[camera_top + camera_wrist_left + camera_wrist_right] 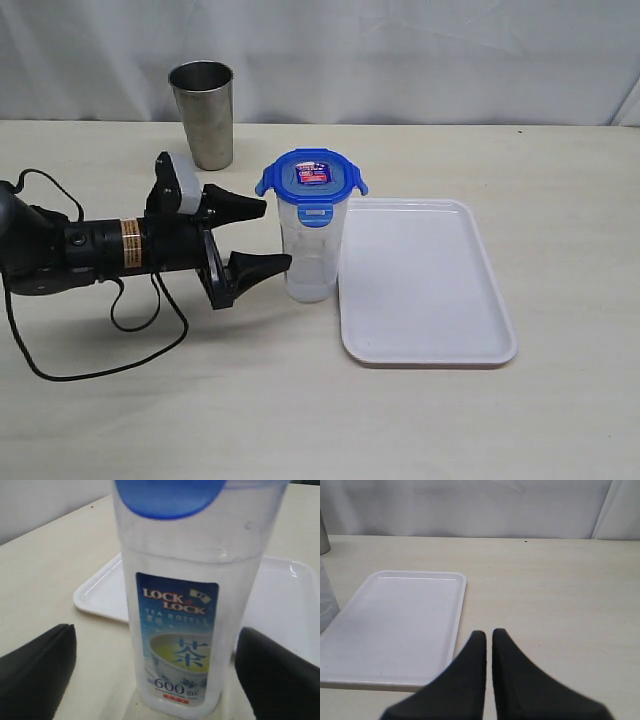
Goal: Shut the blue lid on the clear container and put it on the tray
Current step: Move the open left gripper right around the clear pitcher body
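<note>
The clear container [310,255] stands upright on the table just left of the tray [425,285]. The blue lid [311,176] sits on top of it, with one flap folded down at the front. My left gripper [274,235] lies level at the container's left side and is open. Its two black fingers [262,264] reach toward the container, apart from it. In the left wrist view the labelled container [185,605] stands between the spread fingers [40,672], and a lid flap [170,497] shows above. My right gripper [489,632] is shut and empty, near the tray [395,625]. It is out of the exterior view.
A grey steel cup [203,113] stands at the back left, behind the left arm. A black cable [110,340] loops on the table below that arm. The table ends at a white curtain [400,50] at the back.
</note>
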You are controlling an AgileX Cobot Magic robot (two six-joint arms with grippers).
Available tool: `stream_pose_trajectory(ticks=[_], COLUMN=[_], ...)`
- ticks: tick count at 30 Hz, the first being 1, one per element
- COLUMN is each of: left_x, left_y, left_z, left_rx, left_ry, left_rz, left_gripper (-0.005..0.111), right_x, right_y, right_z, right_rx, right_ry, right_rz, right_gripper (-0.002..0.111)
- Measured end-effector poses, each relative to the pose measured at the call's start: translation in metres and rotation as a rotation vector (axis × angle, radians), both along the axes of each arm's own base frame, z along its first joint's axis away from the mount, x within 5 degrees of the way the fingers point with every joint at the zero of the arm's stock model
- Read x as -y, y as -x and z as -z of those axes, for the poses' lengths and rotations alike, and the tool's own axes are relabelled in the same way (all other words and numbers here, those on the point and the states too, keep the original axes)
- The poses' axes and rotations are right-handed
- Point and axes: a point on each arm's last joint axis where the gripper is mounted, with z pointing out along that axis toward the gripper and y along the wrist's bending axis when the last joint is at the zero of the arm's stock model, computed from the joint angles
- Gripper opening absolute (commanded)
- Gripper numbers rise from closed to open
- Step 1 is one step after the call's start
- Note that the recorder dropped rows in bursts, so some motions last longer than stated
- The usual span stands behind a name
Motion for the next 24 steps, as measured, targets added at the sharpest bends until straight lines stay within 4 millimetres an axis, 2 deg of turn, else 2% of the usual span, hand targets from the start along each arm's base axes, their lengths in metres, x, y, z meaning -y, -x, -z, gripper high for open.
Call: stream_pose_trajectory(ticks=[8,15,20,24], left_x=[0.011,0.009,0.005,0.005], left_y=[0.005,0.001,-0.009,-0.006], left_z=[0.000,-0.001,-0.003,0.003], left_rx=[0.025,0.038,0.052,0.041], left_ry=[-0.017,-0.011,0.007,-0.059], left_rz=[0.052,-0.003,-0.116,-0.087], left_gripper=[0.081,0.081,0.081,0.081], right_x=[0.000,0.000,0.000,0.000], right_y=[0.000,0.000,0.000,0.000], right_z=[0.000,0.000,0.000,0.000], right_rx=[0.000,0.000,0.000,0.000], right_ry=[0.000,0.000,0.000,0.000], right_rz=[0.000,0.000,0.000,0.000], right_gripper=[0.005,0.005,0.005,0.005])
